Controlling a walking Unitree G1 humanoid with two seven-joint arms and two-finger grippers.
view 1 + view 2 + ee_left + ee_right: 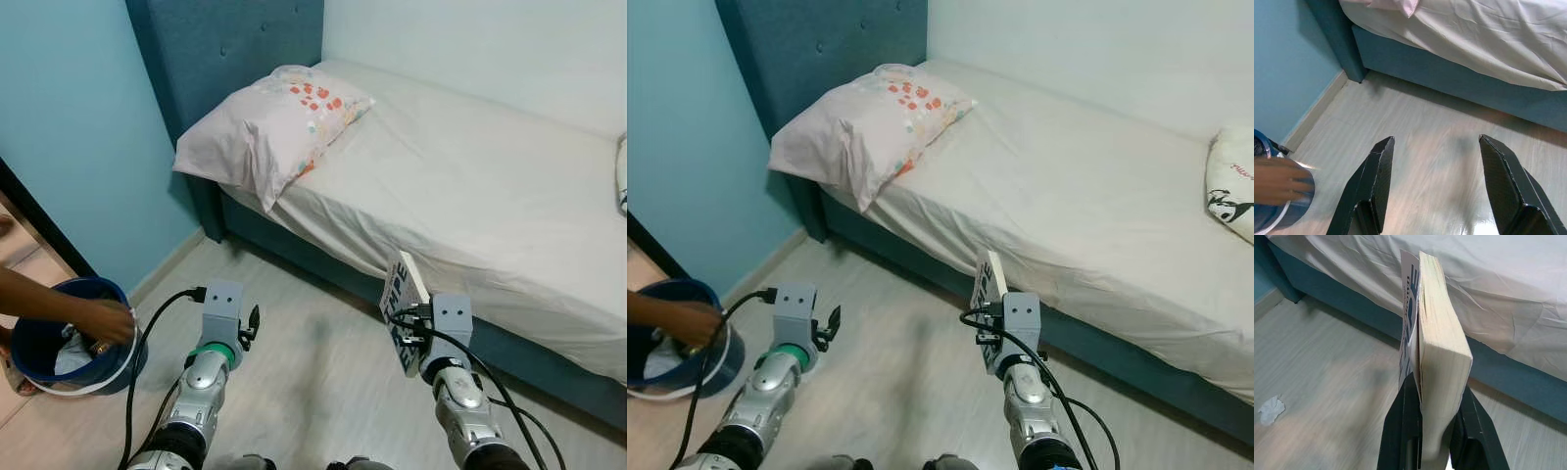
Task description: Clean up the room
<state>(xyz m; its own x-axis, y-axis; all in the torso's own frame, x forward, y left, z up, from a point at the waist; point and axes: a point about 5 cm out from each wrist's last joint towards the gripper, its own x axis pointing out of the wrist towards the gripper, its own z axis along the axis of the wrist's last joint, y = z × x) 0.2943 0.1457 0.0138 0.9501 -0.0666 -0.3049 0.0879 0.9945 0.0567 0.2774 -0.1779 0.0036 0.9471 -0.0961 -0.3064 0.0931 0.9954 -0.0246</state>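
My right gripper [1432,396] is shut on a thick paperback book [1437,338] with a white and blue cover, held upright over the floor just in front of the bed [470,186]. The same book [400,299] stands above my right wrist in the eye views. My left gripper [1432,161] is open with nothing between its fingers, hovering over bare floor near the bed's head end. A crumpled white scrap [1271,410] lies on the floor.
At the left a person's hand [103,321] reaches into a blue bucket [39,338] holding some rubbish. A pink pillow [269,122] lies at the bed's head, another pillow [1234,186] at the far right. A blue wall [78,117] stands left.
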